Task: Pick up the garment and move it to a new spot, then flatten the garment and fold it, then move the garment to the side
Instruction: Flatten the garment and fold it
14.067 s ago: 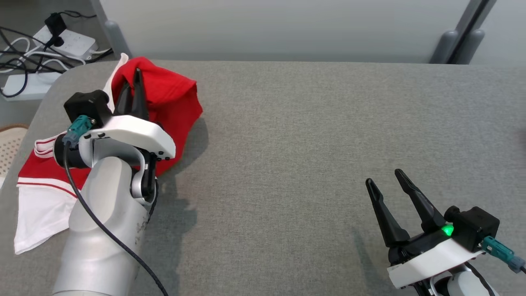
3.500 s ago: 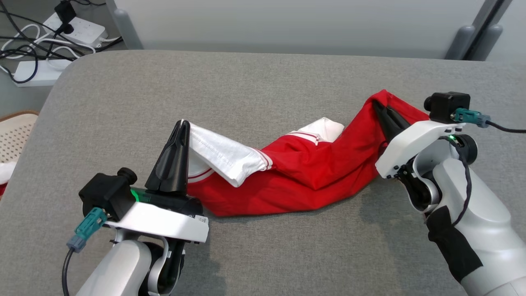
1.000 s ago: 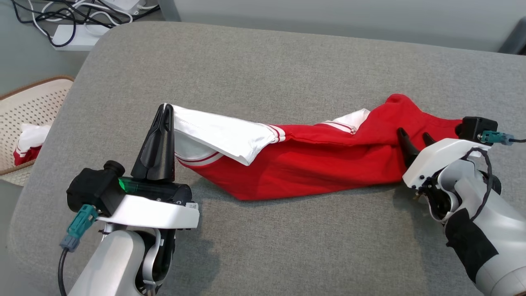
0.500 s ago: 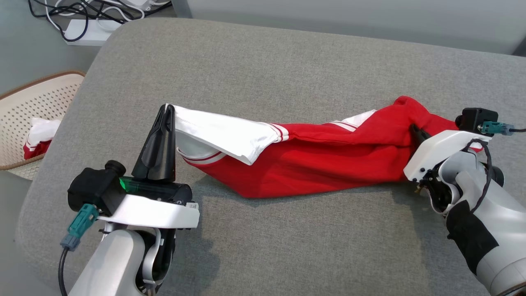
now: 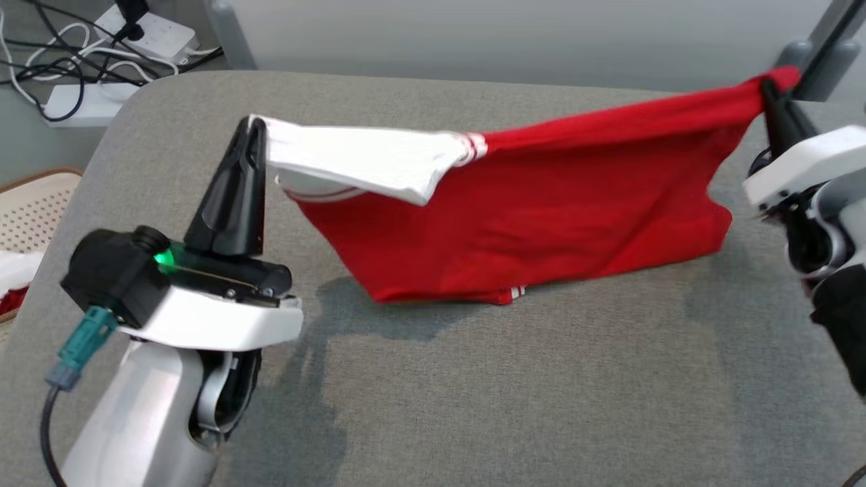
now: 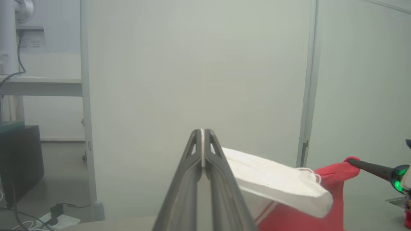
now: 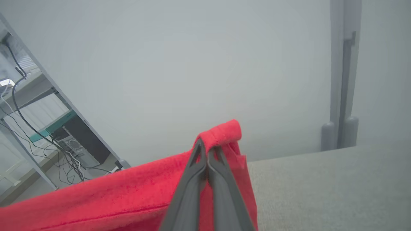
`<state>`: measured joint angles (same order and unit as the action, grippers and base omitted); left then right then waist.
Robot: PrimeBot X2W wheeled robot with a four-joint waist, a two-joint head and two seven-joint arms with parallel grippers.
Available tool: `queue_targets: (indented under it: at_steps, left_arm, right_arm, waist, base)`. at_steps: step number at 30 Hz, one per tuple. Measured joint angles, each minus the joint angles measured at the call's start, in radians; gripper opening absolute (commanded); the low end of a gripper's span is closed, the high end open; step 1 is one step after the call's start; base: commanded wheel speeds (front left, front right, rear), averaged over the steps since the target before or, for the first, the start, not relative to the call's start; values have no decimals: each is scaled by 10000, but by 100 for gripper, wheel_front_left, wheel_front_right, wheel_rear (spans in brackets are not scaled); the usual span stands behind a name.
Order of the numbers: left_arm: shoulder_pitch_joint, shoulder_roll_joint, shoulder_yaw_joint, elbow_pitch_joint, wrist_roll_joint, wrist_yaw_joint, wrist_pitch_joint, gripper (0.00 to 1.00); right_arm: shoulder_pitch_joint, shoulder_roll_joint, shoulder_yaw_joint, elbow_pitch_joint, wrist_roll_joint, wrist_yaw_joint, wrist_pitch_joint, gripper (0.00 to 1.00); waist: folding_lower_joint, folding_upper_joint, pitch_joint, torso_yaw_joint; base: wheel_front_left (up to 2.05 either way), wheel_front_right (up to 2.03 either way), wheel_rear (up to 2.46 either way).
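Left claw [image 5: 253,127] and right claw [image 5: 768,88], both clenched on the garment [image 5: 541,203], have just lifted it stretched above the desk [image 5: 473,392], ready for flattening.

Garment [image 5: 528,203] spans left gripper [image 5: 253,124] to right gripper [image 5: 766,85], hanging over tabletop [image 5: 473,392]; basket [image 5: 30,210] off its left edge, cables [image 5: 40,64] behind.

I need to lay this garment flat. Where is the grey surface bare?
Bare: the wide near strip of the grey surface below the garment, between the arms, and the far strip behind it. Crowded: by the left claw and right claw.
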<state>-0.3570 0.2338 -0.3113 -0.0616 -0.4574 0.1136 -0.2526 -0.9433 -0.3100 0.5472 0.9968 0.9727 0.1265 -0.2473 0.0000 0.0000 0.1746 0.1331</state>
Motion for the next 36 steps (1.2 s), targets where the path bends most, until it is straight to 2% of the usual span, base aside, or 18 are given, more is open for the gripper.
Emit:
queue_targets:
  at_steps: [4,11,19,22,26,29,31,33,36]
  left_arm:
    - [-791,454,132,-349,-8,-311,280,0]
    - [-2306,803,213,-617,-132,-848,934,0]
    - [-3232,1083,345,-913,-173,-965,1256,0]
    - [-3423,1210,395,-1430,-245,-965,1509,0]
    - [-3808,1367,621,-2418,-395,-940,2040,0]
    - [-4033,1394,648,-2638,-685,-846,2782,0]
    - [-4055,1367,552,-2368,-934,-846,3110,0]
    - [-4055,1246,441,-1620,-1241,-846,3327,0]
    - [-4235,1285,167,387,-1166,-1099,3172,0]
  right_arm:
    - [-185,-704,-963,-1427,-685,0,-12,0]
    - [-144,-1114,-1960,-3478,-1354,0,84,0]
    - [512,-1519,-2652,-5396,-1914,0,1685,0]
    - [924,-1814,-3494,-6606,-2134,0,2366,0]
    - [1524,-2046,-5267,-8725,-2466,0,3720,0]
    - [2025,-1776,-6452,-9900,-3016,2,5009,0]
    - [2375,-1248,-6736,-10092,-3323,0,5846,0]
    - [2602,-543,-6642,-9762,-3605,0,6462,0]
    - [2437,100,-6059,-8180,-4314,0,6694,0]
  waist:
    - [0,0,-338,-355]
    - [0,0,-1187,-886]
    - [0,0,-2038,-1519]
    - [0,0,-2222,-1701]
    - [0,0,-2315,-1833]
    - [0,0,-2224,-1862]
    - [0,0,-2114,-1875]
    - [0,0,-1968,-1880]
    - [0,0,-1692,-1874]
  base:
    - [0,0,0]
    - [0,0,0]
    - [0,0,0]
    - [0,0,0]
    - [0,0,0]
    - [0,0,0]
    - [0,0,0]
    - [0,0,0]
    - [0,0,0]
